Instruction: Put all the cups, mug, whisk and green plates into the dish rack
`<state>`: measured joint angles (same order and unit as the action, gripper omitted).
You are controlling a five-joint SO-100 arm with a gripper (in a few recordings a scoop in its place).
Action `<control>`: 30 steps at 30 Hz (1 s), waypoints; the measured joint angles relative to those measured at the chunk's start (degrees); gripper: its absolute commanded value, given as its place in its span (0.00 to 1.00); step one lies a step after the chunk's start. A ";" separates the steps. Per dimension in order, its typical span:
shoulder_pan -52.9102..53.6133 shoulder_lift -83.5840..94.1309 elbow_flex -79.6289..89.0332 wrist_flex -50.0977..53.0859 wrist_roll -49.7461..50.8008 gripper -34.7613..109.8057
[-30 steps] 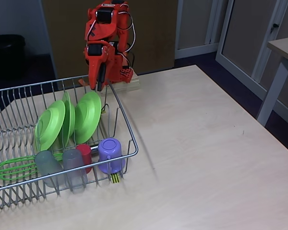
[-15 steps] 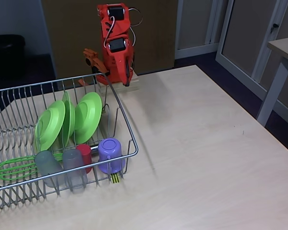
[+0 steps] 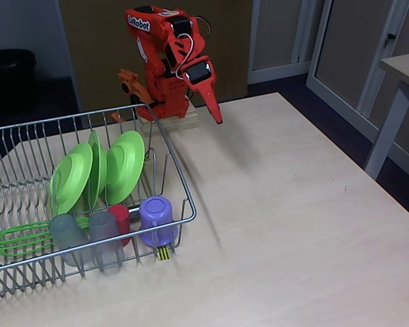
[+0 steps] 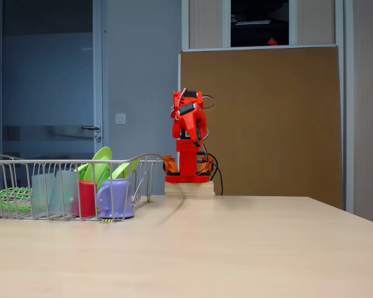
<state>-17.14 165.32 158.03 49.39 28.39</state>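
1. i'm seeing the pale wooden table (image 3: 293,218) lying bare from the middle out to 3 and 5 o'clock in the high fixed view; a second table's leg (image 3: 388,122) is standing at 2 o'clock on the dark floor, and a brown board (image 4: 261,124) is standing behind the arm in the low fixed view.
2. the dish rack (image 3: 184,204) is sitting at 8 o'clock on the table, its yellow-black tag (image 3: 163,253) hanging on the front edge.
3. inside it the three green plates (image 3: 99,170) are leaning on edge among the prongs; in front of them the two grey cups (image 3: 88,238) and the red cup (image 3: 120,221) are standing mouth down, with the purple mug (image 3: 156,219) mouth down at the rack's near right corner.
4. the whisk (image 3: 17,240) is lying flat at the rack's left end, green loops pointing to 9 o'clock.
5. nothing is standing between the arm and the rack's rim.
6. compared with half a second ago, the arm is swinging its forearm out from over the base toward 3 o'clock; the rack's contents are staying put.
7. the arm is sitting folded on its wooden block (image 3: 170,121) at 12 o'clock, the gripper (image 3: 215,112) slanting down toward 4 o'clock above the table, carrying nothing; its jaws are looking pressed together into one point.
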 measured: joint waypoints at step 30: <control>-8.44 13.18 21.62 12.13 -28.21 0.24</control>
<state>-25.58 178.51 179.65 61.52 0.18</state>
